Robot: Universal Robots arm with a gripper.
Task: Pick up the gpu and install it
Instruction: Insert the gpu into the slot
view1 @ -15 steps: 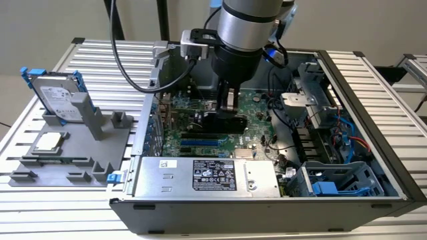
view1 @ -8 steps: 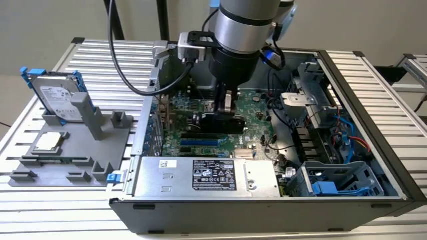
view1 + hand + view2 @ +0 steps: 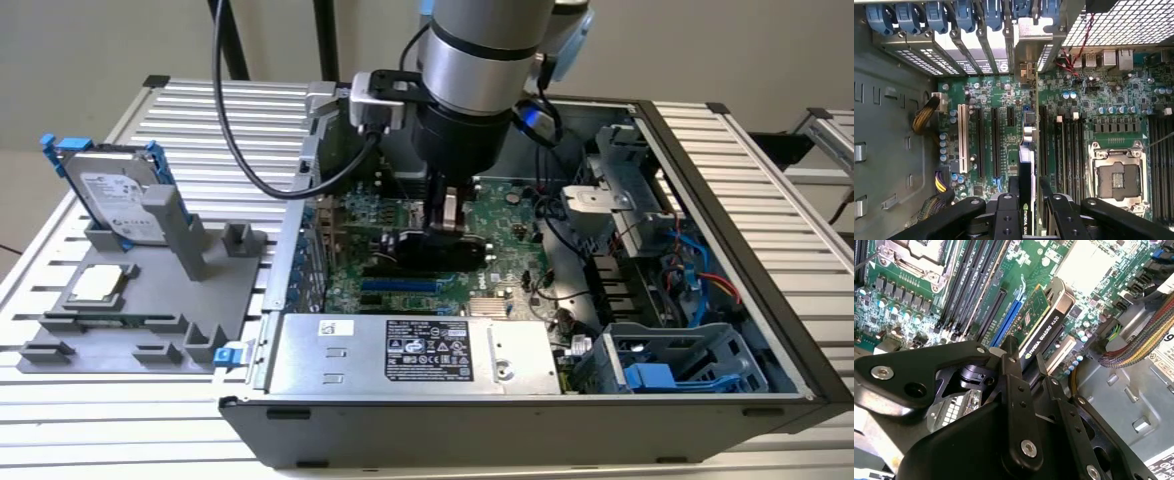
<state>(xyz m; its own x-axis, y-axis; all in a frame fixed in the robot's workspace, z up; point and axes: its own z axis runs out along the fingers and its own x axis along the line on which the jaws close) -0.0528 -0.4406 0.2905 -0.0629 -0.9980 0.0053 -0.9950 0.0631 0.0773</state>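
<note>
My gripper (image 3: 447, 222) reaches down into the open computer case (image 3: 747, 300) and is shut on the gpu (image 3: 434, 248). The gpu is a green card with a black cooler, held on edge over the green motherboard (image 3: 367, 215). In the second wrist view the gpu (image 3: 1040, 322) sticks out past the black fingers (image 3: 1010, 365), its lower edge along the long expansion slots (image 3: 999, 305). In the first wrist view the gpu (image 3: 1026, 160) is edge-on between the slots, with its silver bracket end toward the rear slot openings (image 3: 1026, 65). Whether it sits in a slot I cannot tell.
On the exterior view's left a grey fixture (image 3: 214, 290) holds a silver hard drive in a blue frame (image 3: 118, 195) and a small square CPU chip (image 3: 100, 285). Inside the case are the power supply (image 3: 414, 350), a drive cage (image 3: 681, 365), cable bundles (image 3: 1134, 347) and the open CPU socket (image 3: 1116, 177).
</note>
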